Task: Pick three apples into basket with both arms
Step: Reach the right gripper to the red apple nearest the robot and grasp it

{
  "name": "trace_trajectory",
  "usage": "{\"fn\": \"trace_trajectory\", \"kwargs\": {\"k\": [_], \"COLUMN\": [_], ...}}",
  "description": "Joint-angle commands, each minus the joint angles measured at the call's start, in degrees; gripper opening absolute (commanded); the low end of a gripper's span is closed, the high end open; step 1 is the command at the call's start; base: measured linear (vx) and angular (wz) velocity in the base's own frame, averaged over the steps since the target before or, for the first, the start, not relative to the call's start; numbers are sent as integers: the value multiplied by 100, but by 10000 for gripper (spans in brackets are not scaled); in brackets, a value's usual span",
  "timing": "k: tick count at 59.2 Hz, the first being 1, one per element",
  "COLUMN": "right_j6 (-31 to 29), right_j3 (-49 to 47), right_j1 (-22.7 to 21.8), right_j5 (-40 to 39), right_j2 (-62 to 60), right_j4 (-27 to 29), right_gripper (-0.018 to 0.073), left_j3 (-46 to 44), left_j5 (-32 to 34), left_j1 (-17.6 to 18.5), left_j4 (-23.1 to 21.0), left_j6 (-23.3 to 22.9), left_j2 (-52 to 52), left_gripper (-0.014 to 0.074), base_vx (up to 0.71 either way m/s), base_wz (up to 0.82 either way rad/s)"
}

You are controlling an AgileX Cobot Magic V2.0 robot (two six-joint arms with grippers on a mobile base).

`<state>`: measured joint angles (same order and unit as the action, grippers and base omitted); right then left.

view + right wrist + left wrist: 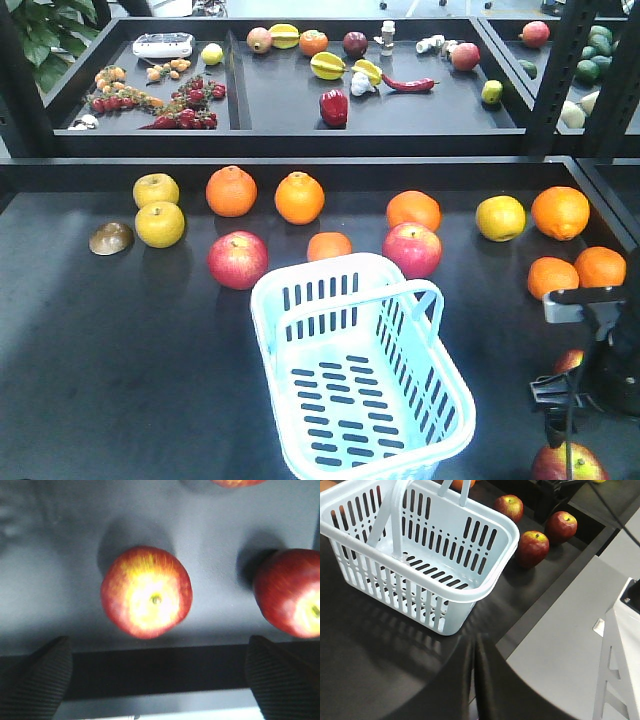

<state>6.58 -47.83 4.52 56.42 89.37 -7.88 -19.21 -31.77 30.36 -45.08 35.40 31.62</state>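
Observation:
The pale blue basket (360, 370) stands empty at the table's front centre, handle up; it is also in the left wrist view (420, 545). Three dark-red apples (509, 507) (561, 526) (532, 548) lie on the table beyond it. My right gripper (160, 680) hangs open above one apple (146, 592), fingers (37, 682) wide apart near the front edge; a second apple (292, 592) lies to the right. In the front view my right arm (610, 350) partly hides one apple (569, 360), and another (568, 465) shows at the bottom. My left gripper (475, 647) is shut and empty, near the basket's corner.
Two lighter red apples (237, 259) (412, 249), several oranges (300, 197) and yellow apples (159, 223) lie behind the basket. A raised shelf (280, 100) with mixed fruit runs along the back. The table's front edge (160, 667) runs just under the right gripper.

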Motion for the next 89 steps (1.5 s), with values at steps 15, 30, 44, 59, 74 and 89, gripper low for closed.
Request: {"fn": "trace_trajectory", "kwargs": {"k": [15,30,44,59,74,89], "right_j6": [32,47,47,20,-18,-72], "right_j3": [-170,-170,-170,-170,-170,-170], "right_j1": [-8,-8,-8,-8,-8,-8], "right_j5": [-426,-674,-792,-910,-915,-729], "right_j2": [730,1195,1580,1894,1736,372], "right_j4": [-183,-183,-183,-177,-183,-154], "right_gripper": [650,644,636,615,461,105], "left_j3": [-140,-140,-140,-140,-140,-140], "left_j5": [241,241,241,245,245,268], "left_j1": [17,17,17,17,17,17], "left_j4": [-217,-217,-217,-217,-217,-217], "left_j6": [-39,-39,-39,-39,-39,-39], "left_j2": [3,3,3,3,3,3], "left_gripper": [-6,-6,-6,-6,-6,-6], "base_vx": [0,0,0,0,0,0], "base_wz": [0,0,0,0,0,0]}}
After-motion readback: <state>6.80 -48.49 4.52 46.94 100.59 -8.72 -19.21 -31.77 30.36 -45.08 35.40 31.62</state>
